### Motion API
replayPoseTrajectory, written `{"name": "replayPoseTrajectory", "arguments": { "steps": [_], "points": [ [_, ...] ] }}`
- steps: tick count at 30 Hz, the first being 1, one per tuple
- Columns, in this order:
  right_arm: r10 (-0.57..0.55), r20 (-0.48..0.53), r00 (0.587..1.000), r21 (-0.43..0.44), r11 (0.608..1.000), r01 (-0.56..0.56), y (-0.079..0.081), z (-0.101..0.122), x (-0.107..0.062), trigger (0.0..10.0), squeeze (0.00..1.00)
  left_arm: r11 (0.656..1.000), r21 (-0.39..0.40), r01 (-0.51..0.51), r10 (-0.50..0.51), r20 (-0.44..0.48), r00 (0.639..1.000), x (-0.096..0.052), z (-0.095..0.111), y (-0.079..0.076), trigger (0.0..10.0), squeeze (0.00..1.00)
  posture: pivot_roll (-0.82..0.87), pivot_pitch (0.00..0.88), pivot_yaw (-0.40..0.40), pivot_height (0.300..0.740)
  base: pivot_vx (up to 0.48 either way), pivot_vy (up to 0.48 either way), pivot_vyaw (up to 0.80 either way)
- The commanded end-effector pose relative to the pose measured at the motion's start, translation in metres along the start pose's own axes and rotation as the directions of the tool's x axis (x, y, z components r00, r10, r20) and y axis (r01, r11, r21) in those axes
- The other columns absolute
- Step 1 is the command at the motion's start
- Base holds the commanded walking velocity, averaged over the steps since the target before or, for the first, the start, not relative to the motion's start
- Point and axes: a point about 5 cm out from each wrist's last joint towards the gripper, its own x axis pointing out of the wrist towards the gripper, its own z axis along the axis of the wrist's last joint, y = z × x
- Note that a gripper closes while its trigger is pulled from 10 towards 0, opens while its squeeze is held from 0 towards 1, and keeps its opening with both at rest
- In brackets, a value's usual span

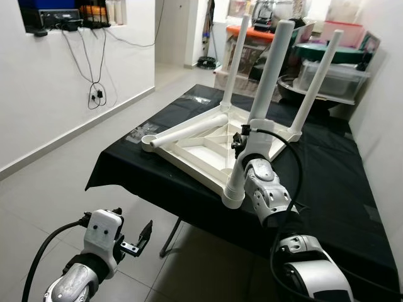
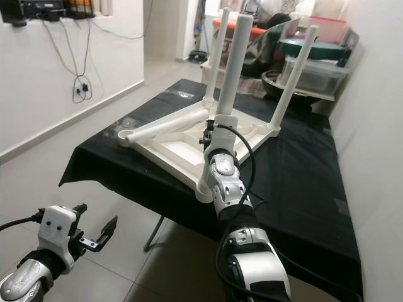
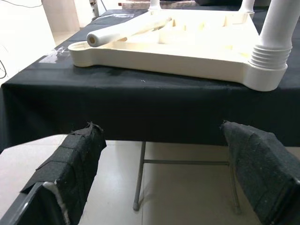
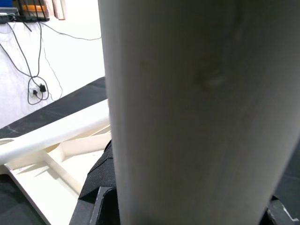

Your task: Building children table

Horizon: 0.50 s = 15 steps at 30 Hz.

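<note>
Lying upside down on the black-covered desk [image 1: 327, 189] is the white children's table [image 1: 201, 148] — three legs stand up, a loose leg [image 1: 189, 131] rests across its underside. Right tool [image 1: 242, 143] is clamped around the nearest leg [image 1: 261, 104]. Left tool [image 1: 141, 238] is spread apart, about level with the desk top — well short of the desk edge.

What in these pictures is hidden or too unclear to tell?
- Right claw: eye views, its tips lie behind the near leg; the grip is unreadable.
- Right wrist view: that leg blocks most of the tabletop.
- Shelf items: left eye view, too small.
- Clutter behind: unclear.
</note>
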Motion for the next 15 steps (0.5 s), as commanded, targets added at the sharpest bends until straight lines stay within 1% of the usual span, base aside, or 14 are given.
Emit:
{"name": "replayPoseTrajectory", "arguments": {
  "steps": [1, 15],
  "points": [
    [-0.069, -0.268, 0.961, -0.026, 0.998, 0.064, -0.0188, -0.0665, -0.0123, 10.0, 0.00, 1.000, -0.010, 0.000, 0.000, 0.003, 1.000, 0.0007, 0.0000, -0.0008, 10.0, 0.00, 0.06, 0.000, -0.104, 0.740, 0.270, 0.000, 0.00],
    [-0.069, -0.266, 0.961, -0.025, 0.998, 0.065, -0.0196, -0.0662, -0.0117, 10.0, 0.00, 1.000, -0.014, 0.007, -0.007, 0.004, 1.000, 0.0004, -0.0004, -0.0011, 10.0, 0.00, 0.06, 0.000, -0.102, 0.740, 0.269, 0.000, 0.00]
  ]
}}
